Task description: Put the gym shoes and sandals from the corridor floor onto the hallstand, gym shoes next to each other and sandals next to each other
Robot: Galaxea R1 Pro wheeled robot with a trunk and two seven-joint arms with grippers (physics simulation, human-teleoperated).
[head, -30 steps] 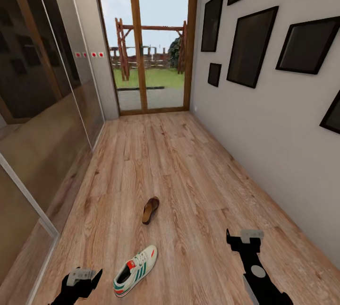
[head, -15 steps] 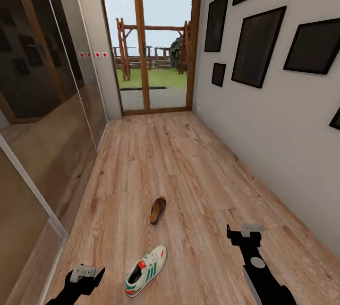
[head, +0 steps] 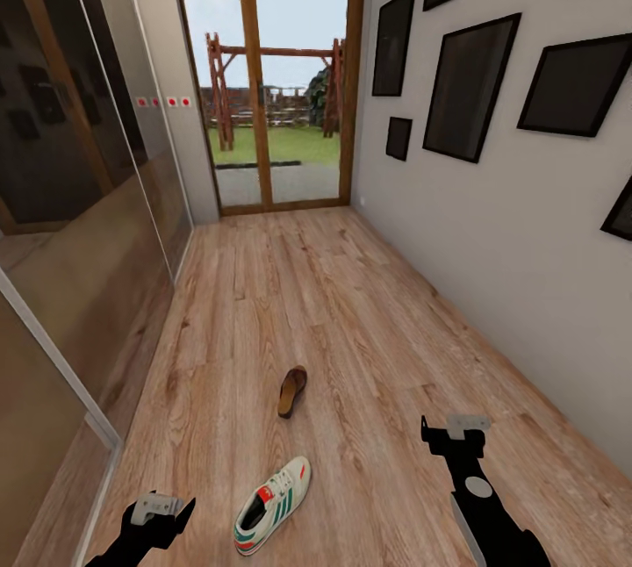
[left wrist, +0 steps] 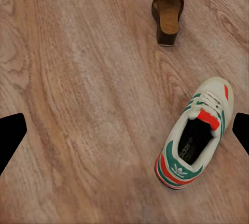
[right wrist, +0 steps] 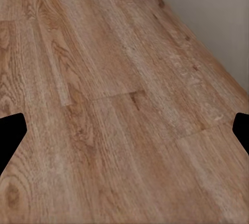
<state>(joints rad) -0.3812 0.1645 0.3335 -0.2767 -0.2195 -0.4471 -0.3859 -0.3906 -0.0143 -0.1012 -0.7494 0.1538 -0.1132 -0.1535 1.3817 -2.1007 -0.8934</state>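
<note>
On the light brown wood-grain plank floor [head: 351,321], one white gym shoe with green side stripes and a red tongue patch [head: 272,505] is being shown lying near one brown leather sandal [head: 291,391] (the two are apart, not touching). Both the left gripper [head: 160,510] and the right gripper [head: 454,438] are being held wide open above the planks, nothing being gripped.

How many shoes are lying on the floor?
2. A white gym shoe lies nearest the robot, close to the left claw. A brown sandal lies further down the corridor floor. Their partners may be out of view.
</note>
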